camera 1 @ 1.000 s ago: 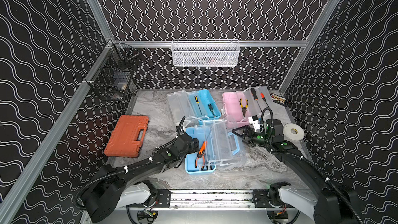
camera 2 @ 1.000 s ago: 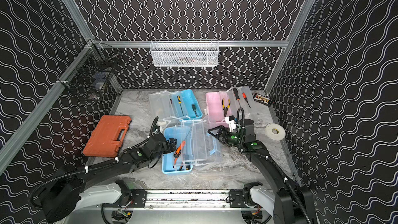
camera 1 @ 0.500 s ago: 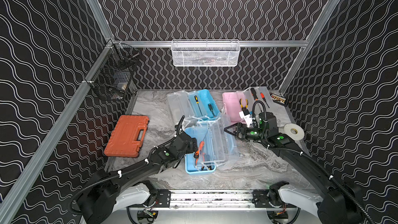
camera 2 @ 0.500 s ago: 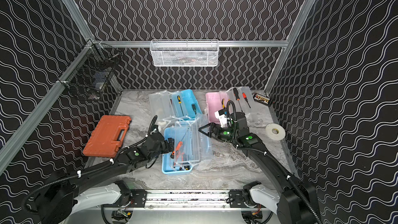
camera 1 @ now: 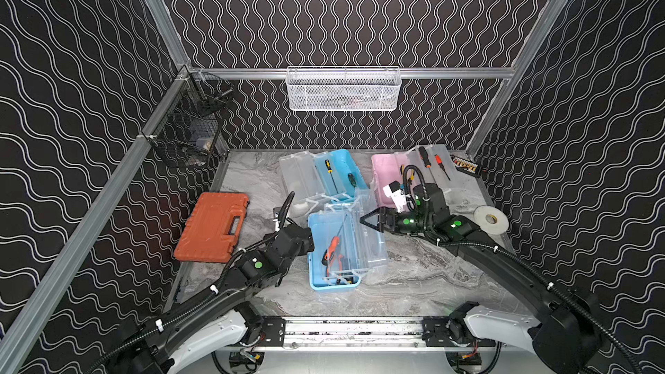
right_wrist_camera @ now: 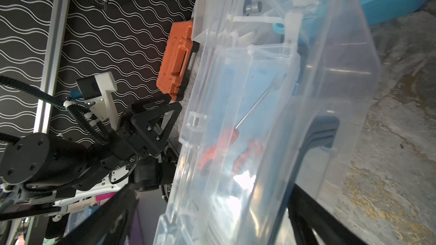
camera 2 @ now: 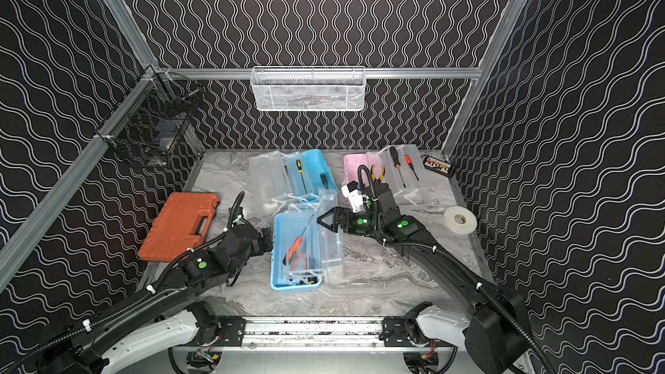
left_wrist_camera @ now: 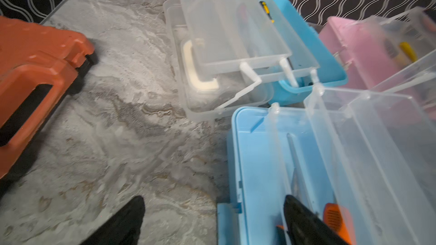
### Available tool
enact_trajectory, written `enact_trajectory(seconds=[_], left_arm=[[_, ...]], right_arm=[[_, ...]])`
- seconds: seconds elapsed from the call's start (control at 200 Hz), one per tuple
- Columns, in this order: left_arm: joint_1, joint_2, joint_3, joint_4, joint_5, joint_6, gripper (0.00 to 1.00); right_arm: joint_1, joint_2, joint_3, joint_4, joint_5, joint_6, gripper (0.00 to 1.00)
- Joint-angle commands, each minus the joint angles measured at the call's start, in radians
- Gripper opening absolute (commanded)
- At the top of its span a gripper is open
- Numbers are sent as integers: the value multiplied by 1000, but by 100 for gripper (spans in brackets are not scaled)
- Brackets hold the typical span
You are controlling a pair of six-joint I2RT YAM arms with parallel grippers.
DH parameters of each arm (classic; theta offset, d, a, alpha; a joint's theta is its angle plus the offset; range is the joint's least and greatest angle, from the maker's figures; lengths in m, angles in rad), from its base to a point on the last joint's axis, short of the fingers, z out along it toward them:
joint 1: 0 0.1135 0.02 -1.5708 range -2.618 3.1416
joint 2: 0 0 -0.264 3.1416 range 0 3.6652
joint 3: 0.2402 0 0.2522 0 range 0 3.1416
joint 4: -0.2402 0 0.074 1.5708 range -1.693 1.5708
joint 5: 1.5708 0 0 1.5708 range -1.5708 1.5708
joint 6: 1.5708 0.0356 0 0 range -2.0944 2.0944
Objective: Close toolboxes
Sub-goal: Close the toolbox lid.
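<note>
Clear toolbox lid [camera 1: 376, 250] tipped further | left end effector [left_wrist_camera: 212, 201], right end effector [camera 1: 370, 221]: wide, empty

A: Free worktop [camera 1: 252, 192]?
B: Back left, between orange case [camera 1: 212, 232] and far blue toolbox [camera 1: 342, 167]. Front right too, past near blue toolbox [camera 1: 318, 226].
A: Middle?
B: Tight. Blocked by tilted clear lid [camera 1: 376, 250], with pink toolbox [camera 1: 383, 174] just behind. Tape roll [camera 1: 490, 219] near right edge.

Toolboxes [camera 1: 320, 232] glossy smooth plastic, clear + blue/pink; orange case [camera 1: 212, 226] matt textured plastic; tabletop [camera 1: 414, 282] marble-look, smooth.
</note>
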State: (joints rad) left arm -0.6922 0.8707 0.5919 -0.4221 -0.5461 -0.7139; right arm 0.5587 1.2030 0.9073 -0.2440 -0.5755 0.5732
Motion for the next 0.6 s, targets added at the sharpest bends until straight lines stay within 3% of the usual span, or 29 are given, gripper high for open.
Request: enact_trajectory(seconds=[0.0, 0.596], left_arm=[[2, -22, -30, -17, -30, -38, 96], [2, -91, -95, -33, -15, -67, 97]], right_arm=[[40, 20, 35, -55, 106, -34, 99], [268, 192, 188, -120, 381, -64, 99]])
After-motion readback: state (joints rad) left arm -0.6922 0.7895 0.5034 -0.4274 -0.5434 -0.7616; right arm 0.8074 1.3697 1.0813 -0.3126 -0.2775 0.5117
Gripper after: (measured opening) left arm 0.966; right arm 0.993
